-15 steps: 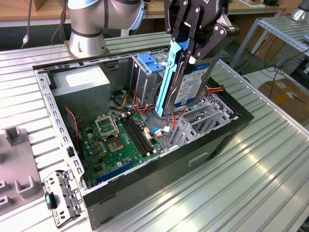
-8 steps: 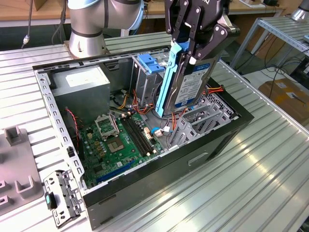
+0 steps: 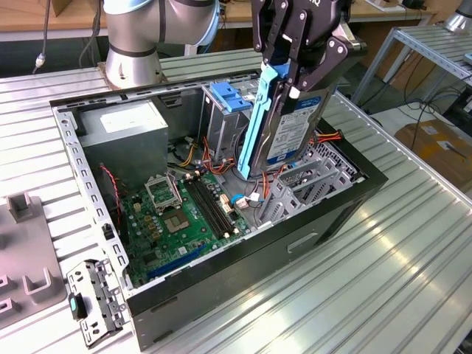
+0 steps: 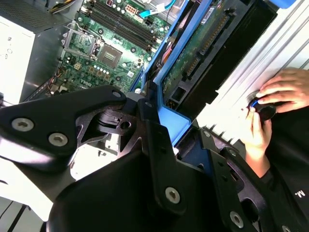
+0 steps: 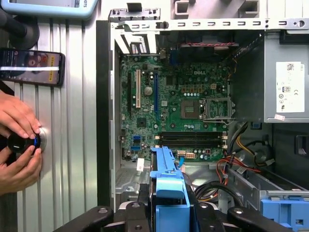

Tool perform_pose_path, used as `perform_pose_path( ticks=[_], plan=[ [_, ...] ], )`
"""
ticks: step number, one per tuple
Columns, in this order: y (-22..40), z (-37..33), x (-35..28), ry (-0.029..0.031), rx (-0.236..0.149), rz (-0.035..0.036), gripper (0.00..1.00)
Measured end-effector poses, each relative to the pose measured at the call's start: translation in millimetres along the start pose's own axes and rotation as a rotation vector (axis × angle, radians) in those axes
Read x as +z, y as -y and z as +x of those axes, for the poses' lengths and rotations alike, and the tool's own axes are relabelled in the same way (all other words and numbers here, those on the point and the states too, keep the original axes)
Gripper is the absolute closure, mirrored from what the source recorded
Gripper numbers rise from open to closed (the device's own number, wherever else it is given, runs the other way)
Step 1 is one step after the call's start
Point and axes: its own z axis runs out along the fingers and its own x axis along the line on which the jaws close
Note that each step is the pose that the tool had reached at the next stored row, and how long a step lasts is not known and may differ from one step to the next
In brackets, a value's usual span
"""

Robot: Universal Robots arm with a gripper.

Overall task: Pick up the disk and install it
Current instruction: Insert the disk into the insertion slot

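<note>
Gripper [image 3: 293, 77] pinched on the disk [image 3: 296, 136], which hangs on edge directly beneath it above the open case [image 3: 243, 284]; orientation judged suited to slotting into a bay

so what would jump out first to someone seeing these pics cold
In the exterior view the gripper is shut on the disk, holding it upright in its blue carrier above the open computer case. Below it the green motherboard lies bare on the case's floor. In the first wrist view a person's hands rest on a small knob on the table beside the case.
</note>
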Motion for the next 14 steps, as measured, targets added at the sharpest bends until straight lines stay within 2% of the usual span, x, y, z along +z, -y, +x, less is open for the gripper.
perform_pose_path(
  ticks=[14],
  plan=[
    [11.4, 0.2, 0.9, 0.0, 0.0, 0.0, 0.63]
  ],
)
